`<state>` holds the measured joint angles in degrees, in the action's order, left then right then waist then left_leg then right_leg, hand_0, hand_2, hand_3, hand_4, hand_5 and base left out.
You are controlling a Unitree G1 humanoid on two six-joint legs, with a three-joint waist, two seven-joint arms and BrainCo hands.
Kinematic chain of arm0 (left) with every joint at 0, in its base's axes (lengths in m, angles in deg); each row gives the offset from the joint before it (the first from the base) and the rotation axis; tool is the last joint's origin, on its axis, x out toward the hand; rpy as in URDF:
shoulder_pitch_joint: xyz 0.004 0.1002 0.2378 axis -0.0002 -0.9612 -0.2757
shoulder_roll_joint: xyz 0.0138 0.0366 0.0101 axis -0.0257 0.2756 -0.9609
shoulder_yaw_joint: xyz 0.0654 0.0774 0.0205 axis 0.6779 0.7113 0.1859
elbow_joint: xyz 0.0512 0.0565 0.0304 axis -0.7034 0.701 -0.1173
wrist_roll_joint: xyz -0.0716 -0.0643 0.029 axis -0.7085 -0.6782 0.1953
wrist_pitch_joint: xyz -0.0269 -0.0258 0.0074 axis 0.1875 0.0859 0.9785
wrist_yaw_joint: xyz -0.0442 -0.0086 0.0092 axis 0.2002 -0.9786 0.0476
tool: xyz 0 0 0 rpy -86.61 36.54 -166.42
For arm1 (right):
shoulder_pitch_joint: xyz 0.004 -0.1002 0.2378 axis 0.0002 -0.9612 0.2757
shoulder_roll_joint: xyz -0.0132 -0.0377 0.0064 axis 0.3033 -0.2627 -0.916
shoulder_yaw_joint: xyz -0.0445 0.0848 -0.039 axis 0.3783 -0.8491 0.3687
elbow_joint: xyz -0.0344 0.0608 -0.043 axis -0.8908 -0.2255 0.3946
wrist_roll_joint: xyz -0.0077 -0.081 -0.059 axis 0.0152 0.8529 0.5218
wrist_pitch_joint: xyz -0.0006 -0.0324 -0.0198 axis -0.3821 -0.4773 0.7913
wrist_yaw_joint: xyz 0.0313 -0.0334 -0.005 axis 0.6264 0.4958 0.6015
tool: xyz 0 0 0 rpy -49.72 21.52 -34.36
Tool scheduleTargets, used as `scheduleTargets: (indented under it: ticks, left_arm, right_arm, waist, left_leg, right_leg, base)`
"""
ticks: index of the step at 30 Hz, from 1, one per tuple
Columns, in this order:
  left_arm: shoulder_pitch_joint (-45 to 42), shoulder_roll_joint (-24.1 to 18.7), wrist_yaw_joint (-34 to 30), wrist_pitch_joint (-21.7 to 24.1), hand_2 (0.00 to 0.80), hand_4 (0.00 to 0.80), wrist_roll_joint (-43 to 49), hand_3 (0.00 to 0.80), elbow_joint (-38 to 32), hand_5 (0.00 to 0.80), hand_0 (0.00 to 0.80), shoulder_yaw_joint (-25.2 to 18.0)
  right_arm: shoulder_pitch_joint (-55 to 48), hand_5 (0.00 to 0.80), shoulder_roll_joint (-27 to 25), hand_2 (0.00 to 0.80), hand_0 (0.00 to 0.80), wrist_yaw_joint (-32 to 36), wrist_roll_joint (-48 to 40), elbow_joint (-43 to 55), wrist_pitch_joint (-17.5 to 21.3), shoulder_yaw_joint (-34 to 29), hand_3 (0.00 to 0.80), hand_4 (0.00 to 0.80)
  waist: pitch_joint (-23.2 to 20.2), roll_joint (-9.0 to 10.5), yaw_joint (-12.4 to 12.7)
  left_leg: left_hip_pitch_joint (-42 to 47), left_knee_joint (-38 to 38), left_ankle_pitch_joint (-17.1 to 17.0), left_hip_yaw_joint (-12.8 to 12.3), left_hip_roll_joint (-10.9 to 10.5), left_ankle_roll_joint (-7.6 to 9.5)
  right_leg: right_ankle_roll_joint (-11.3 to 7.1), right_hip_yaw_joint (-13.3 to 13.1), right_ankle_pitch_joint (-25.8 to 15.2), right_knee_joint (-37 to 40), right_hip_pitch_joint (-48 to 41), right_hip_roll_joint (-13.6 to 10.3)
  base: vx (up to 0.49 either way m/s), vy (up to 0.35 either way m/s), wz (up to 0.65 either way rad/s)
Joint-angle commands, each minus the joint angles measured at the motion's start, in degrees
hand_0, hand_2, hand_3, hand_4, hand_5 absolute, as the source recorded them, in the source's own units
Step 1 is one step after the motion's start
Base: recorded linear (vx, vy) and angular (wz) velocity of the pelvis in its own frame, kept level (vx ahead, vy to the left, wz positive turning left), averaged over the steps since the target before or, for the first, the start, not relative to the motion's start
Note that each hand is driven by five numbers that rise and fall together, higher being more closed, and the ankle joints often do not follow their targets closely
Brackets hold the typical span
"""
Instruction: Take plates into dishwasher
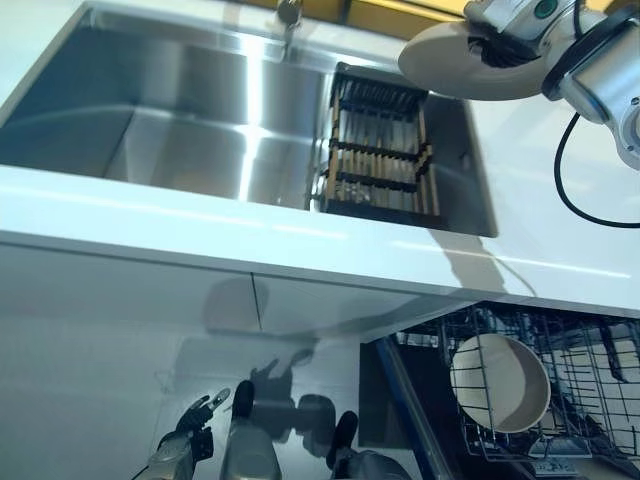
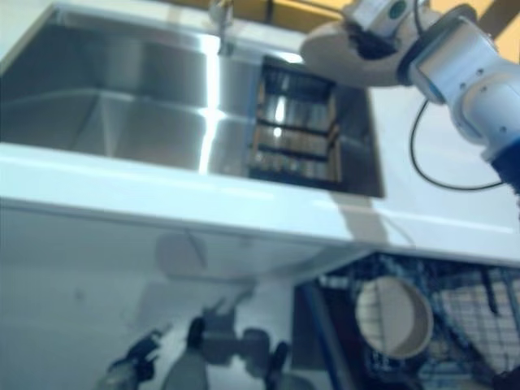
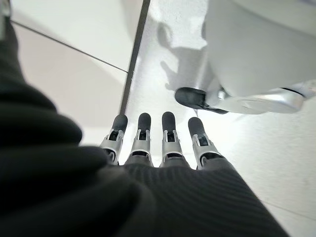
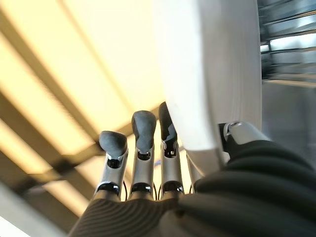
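My right hand (image 1: 508,28) holds a white plate (image 1: 448,66) in the air over the back right corner of the sink, beyond the dish rack (image 1: 380,150). In the right wrist view the plate (image 4: 212,74) stands on edge, pinched between the fingers (image 4: 143,143) and the thumb. Below the counter at the lower right, the dishwasher's wire basket (image 1: 590,365) is pulled out, with another white plate (image 1: 498,385) standing in it. My left hand (image 1: 185,440) hangs low at the bottom left, fingers (image 3: 143,138) straight, holding nothing.
A steel sink (image 1: 150,130) with a tap (image 1: 288,15) at the back fills the upper left. The white counter (image 1: 300,240) runs across in front of it, with white cabinet fronts (image 1: 120,320) below.
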<state>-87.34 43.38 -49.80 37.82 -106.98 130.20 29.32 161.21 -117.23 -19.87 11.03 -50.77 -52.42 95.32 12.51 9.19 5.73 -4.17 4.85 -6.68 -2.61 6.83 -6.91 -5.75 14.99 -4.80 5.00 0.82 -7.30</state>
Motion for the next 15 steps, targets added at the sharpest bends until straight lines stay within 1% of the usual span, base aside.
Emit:
scheduleTargets:
  ticks: [1, 3, 5, 7, 8, 9, 10, 11, 15]
  left_arm:
    - [-0.93, 0.37, -0.48, 1.53, 0.0, 0.0, 2.92, 0.0, 2.7, 0.0, 0.0, 0.43]
    - [-1.4, 0.75, -0.39, 1.24, 0.0, 0.0, 3.19, 0.0, 2.56, 0.0, 0.0, 0.5]
    - [-2.09, 1.05, -0.62, 0.79, 0.0, 0.0, 3.68, 0.0, 2.2, 0.0, 0.0, 0.61]
    - [-2.84, 1.18, -1.13, 0.48, 0.0, 0.0, 4.17, 0.0, 2.05, 0.0, 0.0, 0.64]
    - [-2.93, 1.14, -1.31, 0.43, 0.0, 0.0, 4.44, 0.0, 2.06, 0.0, 0.0, 0.66]
    - [-3.29, 1.39, -1.86, 0.22, 0.0, 0.0, 4.85, 0.0, 2.14, 0.0, 0.0, 0.6]
    - [-3.36, 1.33, -1.99, 0.26, 0.0, 0.0, 5.02, 0.0, 2.18, 0.0, 0.0, 0.58]
    - [-3.65, 1.39, -2.56, 0.34, 0.0, 0.0, 5.19, 0.0, 2.37, 0.0, 0.0, 0.65]
    - [-3.67, 1.57, -3.15, 0.2, 0.0, 0.0, 5.65, 0.0, 2.73, 0.0, 0.0, 0.29]
  right_arm:
    - [3.37, 0.8, -4.35, 0.8, 0.8, -1.27, -4.53, -4.06, -7.21, -2.73, 0.8, 0.8]
    - [1.96, 0.8, -5.64, 0.8, 0.8, -1.55, -6.19, -4.12, -6.59, -3.87, 0.8, 0.8]
    - [0.15, 0.8, -7.39, 0.8, 0.8, -1.61, -7.65, -4.06, -6.82, -5.21, 0.8, 0.8]
    - [-3.03, 0.8, -9.14, 0.8, 0.8, -1.47, -9.06, -3.81, -8.12, -7.7, 0.8, 0.8]
    - [-3.63, 0.8, -9.35, 0.8, 0.8, -1.34, -8.95, -3.68, -8.44, -8.2, 0.8, 0.8]
    - [-7.73, 0.8, -10.57, 0.8, 0.8, -2.04, -10.05, -3.59, -9.71, -11.57, 0.8, 0.8]
    - [-8.71, 0.8, -10.75, 0.8, 0.8, -1.87, -10.17, -3.54, -10.43, -12.44, 0.8, 0.8]
    - [-12.5, 0.8, -11.52, 0.8, 0.8, -2.57, -11.81, -4.2, -11.74, -15.65, 0.8, 0.8]
    - [-22.86, 0.8, -12.74, 0.8, 0.8, -3.82, -14.06, -5.0, -11.58, -25.1, 0.8, 0.8]
  waist:
    - [-5.84, 1.36, -1.68]
    - [-7.05, 0.78, -2.55]
    - [-8.15, 0.09, -3.51]
    - [-8.96, -0.69, -4.39]
    - [-9.06, -0.74, -4.45]
    - [-9.45, -1.55, -5.34]
    - [-9.52, -1.59, -5.42]
    - [-9.74, -2.16, -6.36]
    - [-10.04, -2.94, -8.41]
  left_leg:
    - [3.53, 0.15, 3.82, -2.27, -0.94, 1.81]
    - [4.92, 0.15, 4.36, -3.26, -0.66, 1.82]
    - [6.32, 0.15, 4.82, -4.07, -0.45, 1.89]
    - [7.28, 0.15, 5.09, -4.8, -0.19, 1.88]
    - [7.39, 0.15, 5.13, -4.93, -0.14, 1.88]
    - [7.96, 0.15, 5.3, -5.54, 0.01, 1.79]
    - [8.02, 0.15, 5.32, -5.64, 0.04, 1.77]
    - [8.38, 0.15, 5.39, -6.37, 0.24, 1.66]
    - [8.89, 0.15, 5.52, -7.96, 0.78, 1.35]
  right_leg:
    - [-3.22, -3.09, -1.26, 0.0, -0.65, -0.54]
    - [-3.36, -4.13, -1.06, 0.0, -1.21, -0.6]
    - [-3.44, -5.15, -0.92, 0.0, -1.78, -0.61]
    - [-3.62, -6.01, -0.89, 0.0, -2.11, -0.68]
    - [-3.63, -6.15, -0.88, 0.0, -2.14, -0.67]
    - [-3.76, -6.9, -0.85, 0.0, -2.21, -0.64]
    - [-3.78, -7.03, -0.85, 0.0, -2.2, -0.64]
    - [-3.87, -7.79, -0.91, 0.0, -2.0, -0.56]
    - [-3.94, -9.61, -1.07, 0.0, -1.33, -0.14]
  base:
    - [0.072, 0.018, -0.31]
    - [0.091, 0.029, -0.39]
    - [0.109, 0.017, -0.37]
    - [0.079, 0.002, -0.29]
    - [0.06, 0.004, -0.29]
    - [0.042, 0.0, -0.22]
    - [0.056, -0.001, -0.34]
    - [0.031, -0.007, -0.32]
    - [0.021, -0.03, -0.26]
